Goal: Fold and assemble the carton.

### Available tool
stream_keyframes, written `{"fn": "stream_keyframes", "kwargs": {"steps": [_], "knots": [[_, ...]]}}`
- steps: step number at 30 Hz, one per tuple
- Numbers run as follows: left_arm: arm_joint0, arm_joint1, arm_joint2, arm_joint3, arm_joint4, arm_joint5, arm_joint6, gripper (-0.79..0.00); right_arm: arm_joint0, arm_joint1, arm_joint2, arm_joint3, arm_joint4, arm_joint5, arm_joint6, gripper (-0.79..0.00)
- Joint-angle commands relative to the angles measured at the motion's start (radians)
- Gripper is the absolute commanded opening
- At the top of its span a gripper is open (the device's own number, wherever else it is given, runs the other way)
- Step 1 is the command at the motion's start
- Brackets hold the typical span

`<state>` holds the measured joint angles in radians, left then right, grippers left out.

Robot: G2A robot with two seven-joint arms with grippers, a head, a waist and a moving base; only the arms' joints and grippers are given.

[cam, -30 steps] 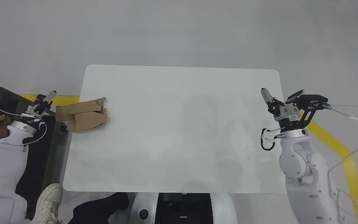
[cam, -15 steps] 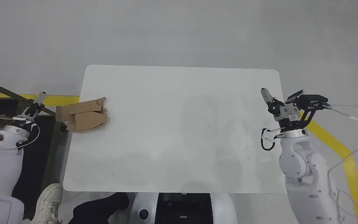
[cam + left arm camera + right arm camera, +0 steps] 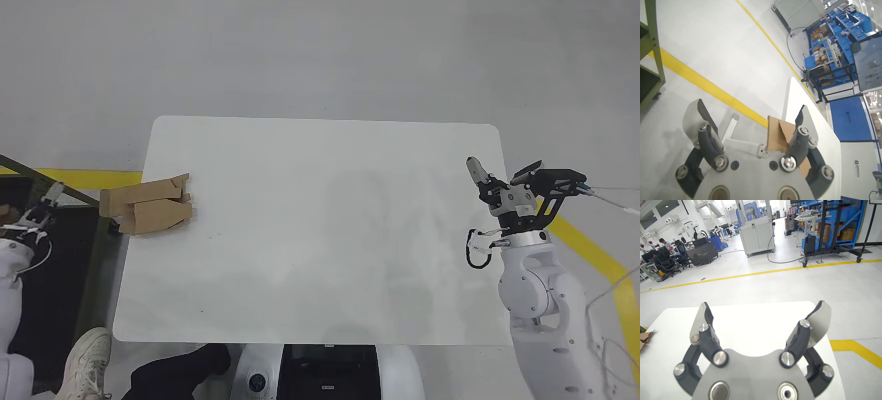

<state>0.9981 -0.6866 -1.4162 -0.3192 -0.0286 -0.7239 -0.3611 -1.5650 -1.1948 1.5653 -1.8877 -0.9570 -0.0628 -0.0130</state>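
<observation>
Table [image 3: 320, 250]: the white work surface. Its broad middle lies between the two arms, and judging by that, it is where the folding is meant to be done.

Carton [image 3: 148, 207]: a brown, partly folded piece lying flat at the table's left edge. One end juts past the rim toward the left arm. It sits on the side that arm can reach and well apart from the right arm. It is loose, with nothing gripping it, and is not yet assembled.

Right gripper [image 3: 762, 304]: held above the table's right edge and pointing toward the table's far edge, with the carton far off to its left. Its jaws are spread wide and hold nothing. This looks like a waiting pose until the carton comes within reach.

Left gripper [image 3: 751, 106]: off the table, over the dark, green-framed cart beside the left edge, facing the carton's overhanging end. Its jaws are wide apart and hold nothing. The carton lies beyond the fingertips and does not touch them.

Change, left arm: a second ago its gripper was just beside the carton's overhanging end. It has since drawn back, away from the table, and the gap has grown frame by frame.

Change, carton and right arm: both are where they were, with the same lie and the same pose.
</observation>
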Motion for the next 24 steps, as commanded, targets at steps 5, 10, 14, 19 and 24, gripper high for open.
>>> {"fn": "stream_keyframes", "kwargs": {"steps": [5,10,14,19,24], "knots": [[-0.02,-0.013,0.033,0.029,0.073,0.042,-0.031,0.0,0.0,0.0,0.0,0.0,0.0,0.0,0.0,0.0],[-0.029,-0.023,0.057,0.048,0.123,0.036,-0.044,0.0,0.0,0.0,0.0,0.0,0.0,0.0,0.0,0.0],[-0.032,-0.03,0.072,0.056,0.154,0.01,-0.065,0.0,0.0,0.0,0.0,0.0,0.0,0.0,0.0,0.0],[-0.035,-0.043,0.09,0.051,0.185,-0.018,-0.061,0.0,0.0,0.0,0.0,0.0,0.0,0.0,0.0,0.0],[-0.047,-0.049,0.08,0.068,0.153,-0.037,-0.084,0.0,0.0,0.0,0.0,0.0,0.0,0.0,0.0,0.0]]}}
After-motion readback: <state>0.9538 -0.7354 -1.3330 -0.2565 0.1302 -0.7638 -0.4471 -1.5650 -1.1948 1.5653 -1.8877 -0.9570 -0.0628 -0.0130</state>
